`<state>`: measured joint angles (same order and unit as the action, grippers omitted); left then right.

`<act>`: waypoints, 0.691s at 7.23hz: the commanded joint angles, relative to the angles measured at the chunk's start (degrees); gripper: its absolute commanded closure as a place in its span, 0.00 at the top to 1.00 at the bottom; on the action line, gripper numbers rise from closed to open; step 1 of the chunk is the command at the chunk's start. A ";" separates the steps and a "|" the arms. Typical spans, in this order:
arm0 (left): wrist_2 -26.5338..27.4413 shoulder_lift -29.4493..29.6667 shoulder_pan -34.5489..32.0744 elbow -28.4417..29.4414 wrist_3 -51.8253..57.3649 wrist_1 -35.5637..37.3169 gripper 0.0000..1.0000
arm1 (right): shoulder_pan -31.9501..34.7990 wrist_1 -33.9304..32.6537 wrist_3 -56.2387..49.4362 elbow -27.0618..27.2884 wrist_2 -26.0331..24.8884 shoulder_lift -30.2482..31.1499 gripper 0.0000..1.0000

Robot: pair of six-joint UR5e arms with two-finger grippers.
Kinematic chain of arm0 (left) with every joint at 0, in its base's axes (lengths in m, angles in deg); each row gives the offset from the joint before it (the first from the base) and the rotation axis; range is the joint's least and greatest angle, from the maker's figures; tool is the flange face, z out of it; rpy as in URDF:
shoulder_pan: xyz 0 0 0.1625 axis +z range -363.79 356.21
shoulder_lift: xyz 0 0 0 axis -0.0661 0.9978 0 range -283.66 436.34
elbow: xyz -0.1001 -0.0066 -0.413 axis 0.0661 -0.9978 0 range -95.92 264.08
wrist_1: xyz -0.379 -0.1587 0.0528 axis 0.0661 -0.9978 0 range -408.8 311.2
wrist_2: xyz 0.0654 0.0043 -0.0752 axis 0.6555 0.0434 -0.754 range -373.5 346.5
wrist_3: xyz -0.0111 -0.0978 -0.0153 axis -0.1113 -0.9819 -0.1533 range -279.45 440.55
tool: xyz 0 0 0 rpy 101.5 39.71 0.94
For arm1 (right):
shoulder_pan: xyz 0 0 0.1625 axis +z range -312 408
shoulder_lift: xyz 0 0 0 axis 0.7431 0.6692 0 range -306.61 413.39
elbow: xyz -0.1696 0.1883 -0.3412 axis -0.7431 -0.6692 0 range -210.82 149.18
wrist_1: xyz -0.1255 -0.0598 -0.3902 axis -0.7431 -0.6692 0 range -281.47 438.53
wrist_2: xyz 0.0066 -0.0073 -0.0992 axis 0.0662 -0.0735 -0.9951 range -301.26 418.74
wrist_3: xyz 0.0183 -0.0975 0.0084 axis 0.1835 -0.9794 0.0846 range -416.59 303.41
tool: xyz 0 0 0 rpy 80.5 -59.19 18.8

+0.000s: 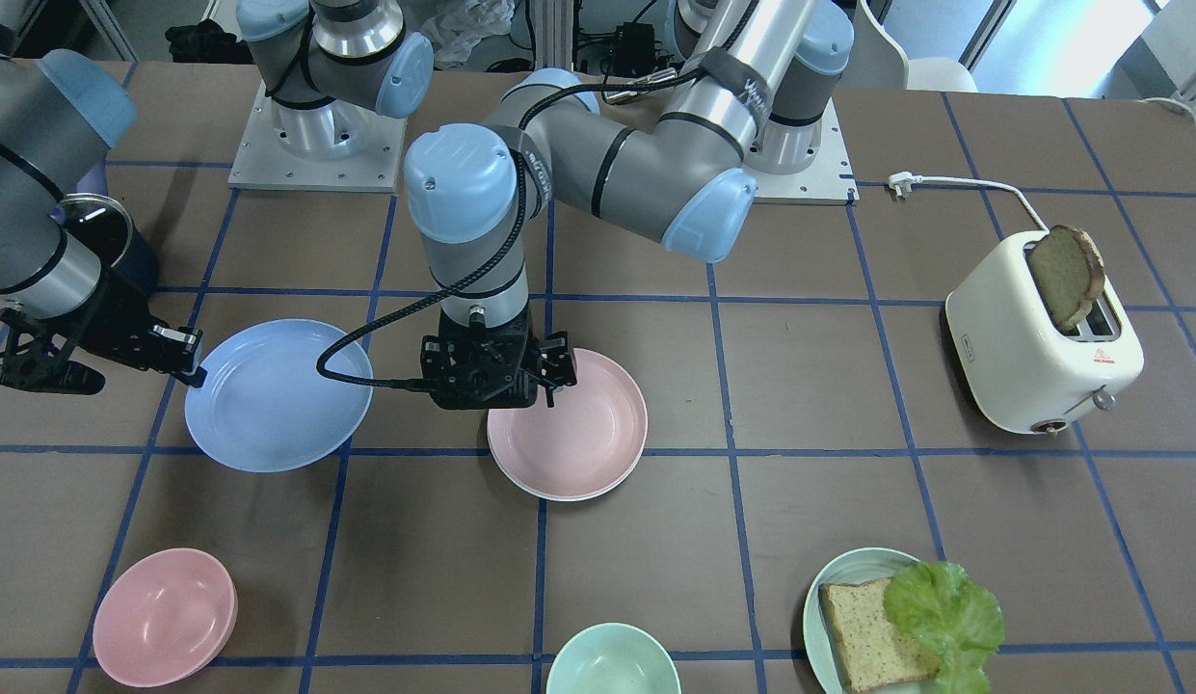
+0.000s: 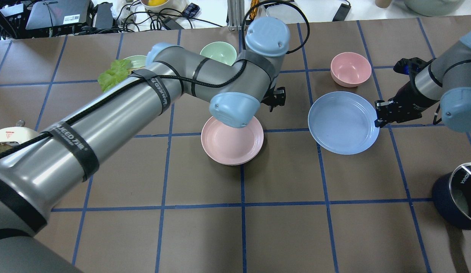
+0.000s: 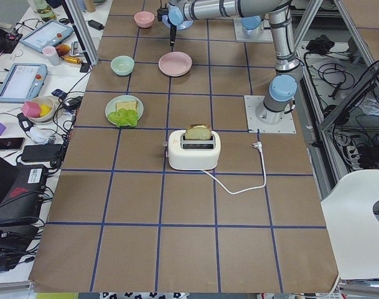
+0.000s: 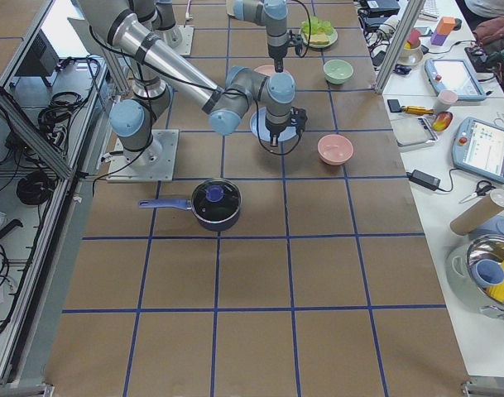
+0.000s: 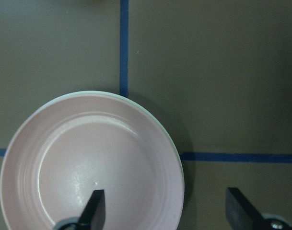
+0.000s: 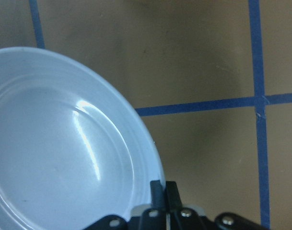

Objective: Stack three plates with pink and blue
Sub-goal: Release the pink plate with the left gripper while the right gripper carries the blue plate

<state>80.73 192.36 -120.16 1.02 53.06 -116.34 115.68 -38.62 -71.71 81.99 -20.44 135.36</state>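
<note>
Pale pink round matte plate (image 1: 583,434) sits nested on a cream plate, whose rim (image 1: 565,498) just peeks out. That looks like two of three stacked. Left gripper (image 1: 499,376) hangs above, fingers wide, straddling the pink rim and holding nothing. Right gripper (image 6: 164,191) is pinched narrow on the rim of the light blue round plate (image 1: 275,395), which sits apart from the stack, probably for carrying over.
</note>
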 commanded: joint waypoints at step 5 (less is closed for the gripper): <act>-6.26 -22.39 14.60 0.09 10.53 -25.36 1.00 | 23.95 -4.92 35.54 -2.92 -3.71 -0.40 0.00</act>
<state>73.91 173.84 -106.48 1.20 63.15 -139.94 134.43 -42.61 -43.73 80.66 -23.96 135.13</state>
